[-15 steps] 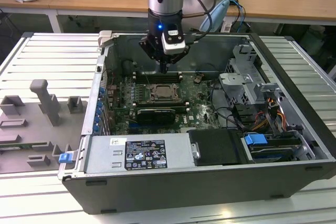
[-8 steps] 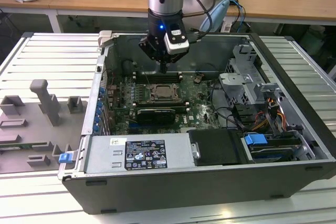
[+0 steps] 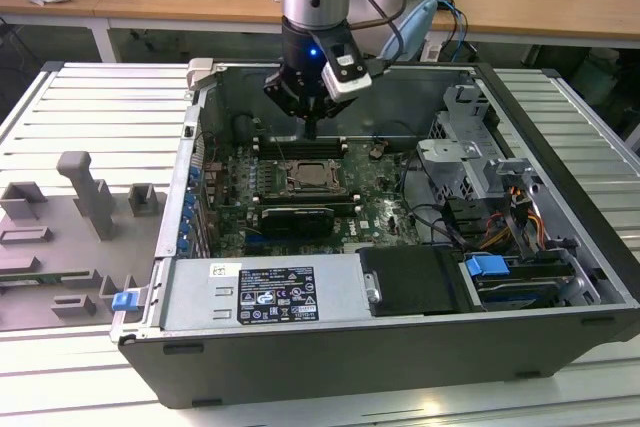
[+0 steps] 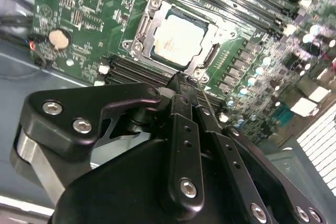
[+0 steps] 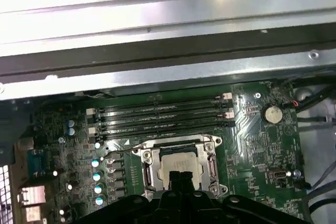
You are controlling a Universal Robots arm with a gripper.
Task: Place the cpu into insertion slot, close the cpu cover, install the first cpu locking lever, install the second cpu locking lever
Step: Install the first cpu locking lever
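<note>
The cpu point(image 3: 312, 175) point(image 4: 176, 35) point(image 5: 178, 162) lies flat in the insertion slot point(image 3: 338, 185) on the green motherboard, its pale metal top showing. The cpu cover point(image 4: 146, 24) point(image 5: 145, 169), a silver frame, lies down around the chip in both wrist views. A thin wire lever point(image 5: 118, 151) runs along one side of the socket. My gripper point(image 3: 311, 132) point(image 4: 181, 80) point(image 5: 181, 176) hangs a little above the board, over the socket's edge towards the memory slots. Its black fingers are pressed together with nothing between them.
The motherboard sits inside an open computer case point(image 3: 190, 127) with tall metal walls. Long black memory slots point(image 5: 157, 119) run beside the socket, and a black card point(image 3: 295, 219) lies on its other side. Drive cages and cables point(image 3: 480, 177) fill the exterior view's right. A grey fixture point(image 3: 85, 197) stands outside the case.
</note>
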